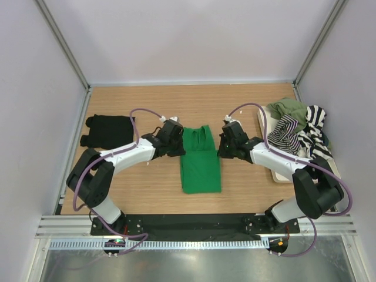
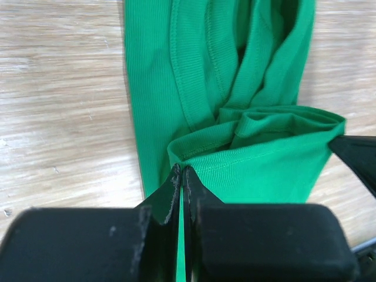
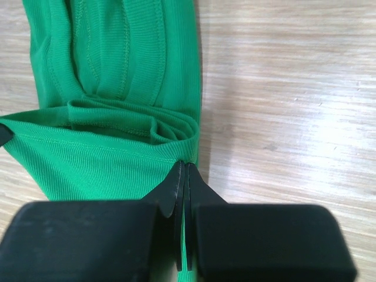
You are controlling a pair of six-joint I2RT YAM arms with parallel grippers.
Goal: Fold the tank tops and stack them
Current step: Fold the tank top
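Observation:
The bright green tank top lies lengthwise in the middle of the table, straps toward the far side. My left gripper is shut on its left edge and my right gripper is shut on its right edge, both near the strap end. In the left wrist view the jaws pinch a raised fold of green cloth. The right wrist view has the jaws closed on the opposite corner of that fold. A folded black tank top lies at the far left.
A pale tray at the right holds a crumpled olive top and black-and-white striped tops. Frame posts and walls close in the table on the left, right and far sides. Bare wood shows around the green top.

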